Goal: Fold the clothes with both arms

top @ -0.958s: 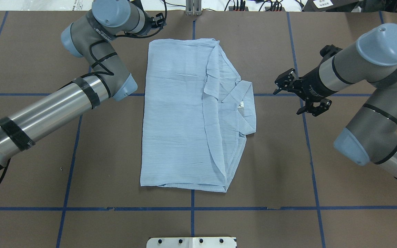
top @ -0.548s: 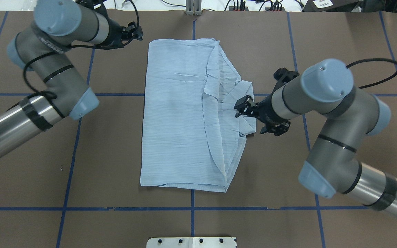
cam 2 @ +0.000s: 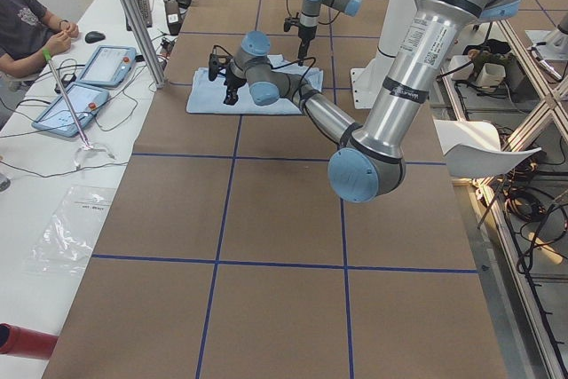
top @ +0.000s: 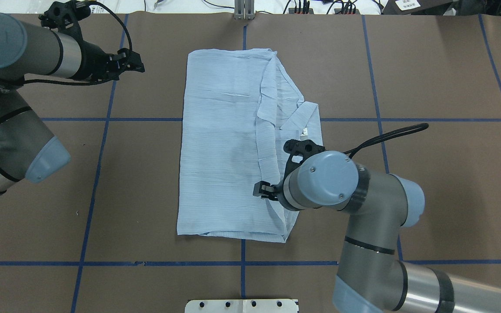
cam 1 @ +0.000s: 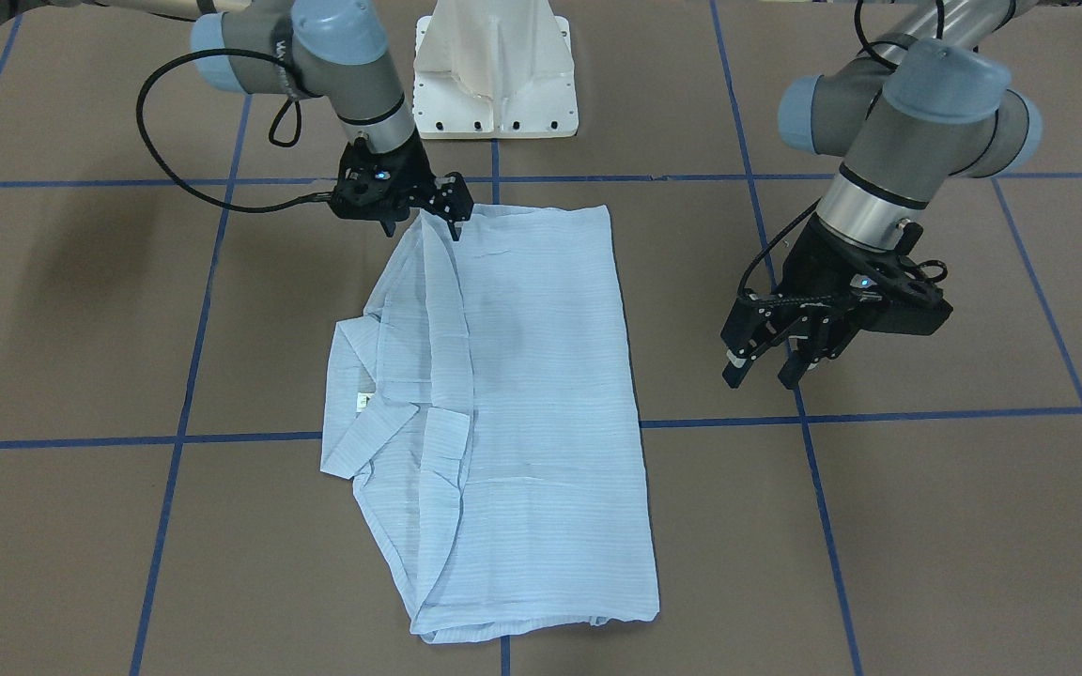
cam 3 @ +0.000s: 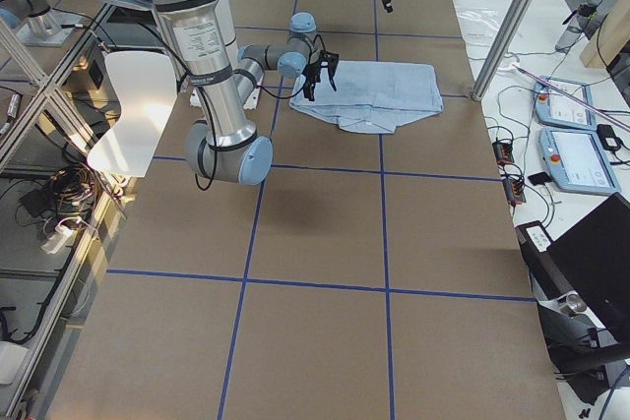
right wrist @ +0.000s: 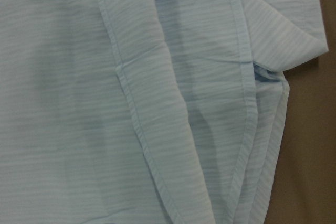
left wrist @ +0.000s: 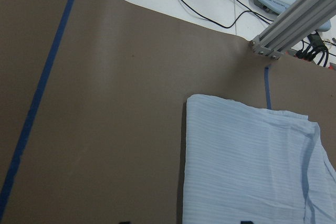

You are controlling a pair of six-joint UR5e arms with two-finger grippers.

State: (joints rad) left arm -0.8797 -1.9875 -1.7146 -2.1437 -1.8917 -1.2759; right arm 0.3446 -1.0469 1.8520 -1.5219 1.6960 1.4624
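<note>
Shirt (top: 220, 143) collar (top: 301, 116) with small white label (top: 305, 131), print unreadable

A brown table (top: 429, 195) is marked into large squares by blue tape lines (top: 168, 263). Along one long side runs a white bench (cam 2: 27, 144), where a person (cam 2: 22, 28) sits with hands together. Near the person lie a dark mouse (cam 2: 94, 37), a grey-cased tablet (cam 2: 105, 65) and a second tablet (cam 2: 68, 108), with thin cables trailing over the bench. A slanted metal post (cam 2: 133, 19) stands at the table's edge. A clear plastic bag (cam 2: 75, 228) lies further along the bench.
</note>
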